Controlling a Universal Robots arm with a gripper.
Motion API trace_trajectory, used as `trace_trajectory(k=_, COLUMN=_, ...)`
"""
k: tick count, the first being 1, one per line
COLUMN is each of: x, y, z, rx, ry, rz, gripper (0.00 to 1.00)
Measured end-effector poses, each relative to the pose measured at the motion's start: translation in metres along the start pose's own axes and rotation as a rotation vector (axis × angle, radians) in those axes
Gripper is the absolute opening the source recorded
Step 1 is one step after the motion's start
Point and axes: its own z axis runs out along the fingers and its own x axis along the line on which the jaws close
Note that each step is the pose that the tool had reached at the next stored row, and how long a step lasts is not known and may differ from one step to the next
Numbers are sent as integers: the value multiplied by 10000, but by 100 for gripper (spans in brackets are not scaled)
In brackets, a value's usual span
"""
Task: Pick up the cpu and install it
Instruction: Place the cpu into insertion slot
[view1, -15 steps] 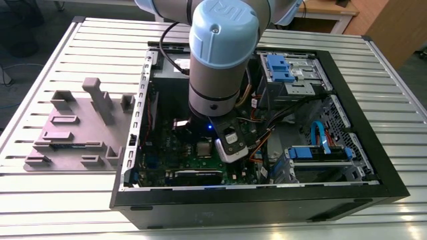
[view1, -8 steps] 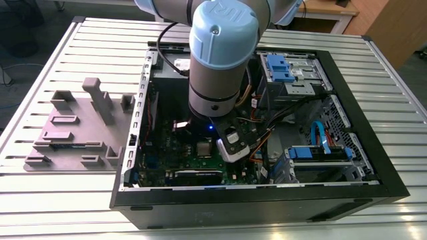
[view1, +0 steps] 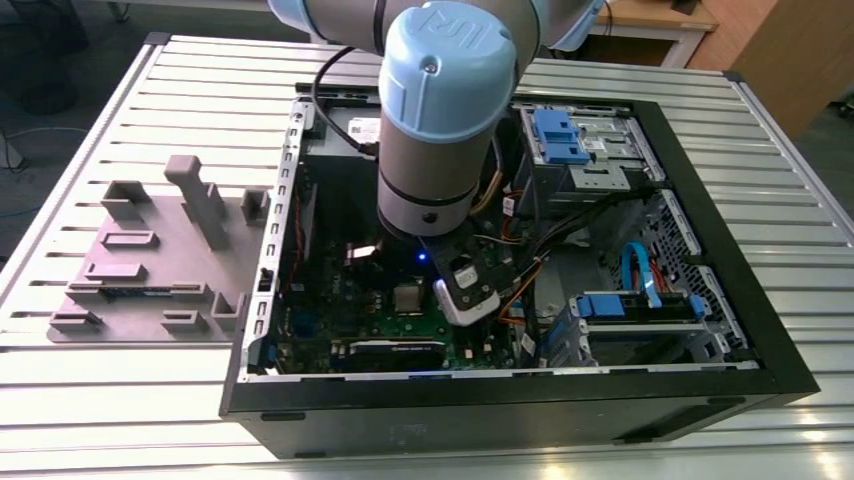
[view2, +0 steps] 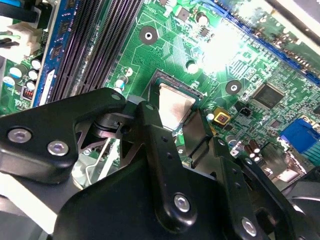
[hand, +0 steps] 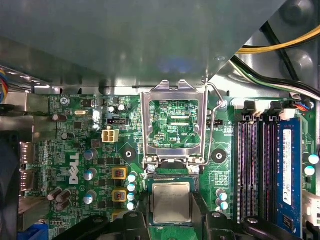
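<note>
Got cpu (hand: 171, 201) clamped in gripper (hand: 172, 215), parked right at socket (hand: 170, 176) (frame (hand: 172, 89) flipped open). Can't tell if seated; latching not done.

Robotics lab or test workshop, not a home. Work surface: ribbed silver aluminium-profile table (view1: 120, 420). On it, a black desktop computer case (view1: 507, 415) lying open, green circuit board (hand: 75, 145) exposed. Beside it, a grey plastic fixture plate with upright holders (view1: 147, 260). Grey robot arm with pale blue joint caps (view1: 434, 120) overhead. Light wooden desk (view1: 767, 50) behind.
</note>
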Motion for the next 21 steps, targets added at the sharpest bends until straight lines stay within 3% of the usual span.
trace_trajectory(k=21, x=-1, y=0, z=-6, rx=0, ry=3, rz=-121, gripper=46)
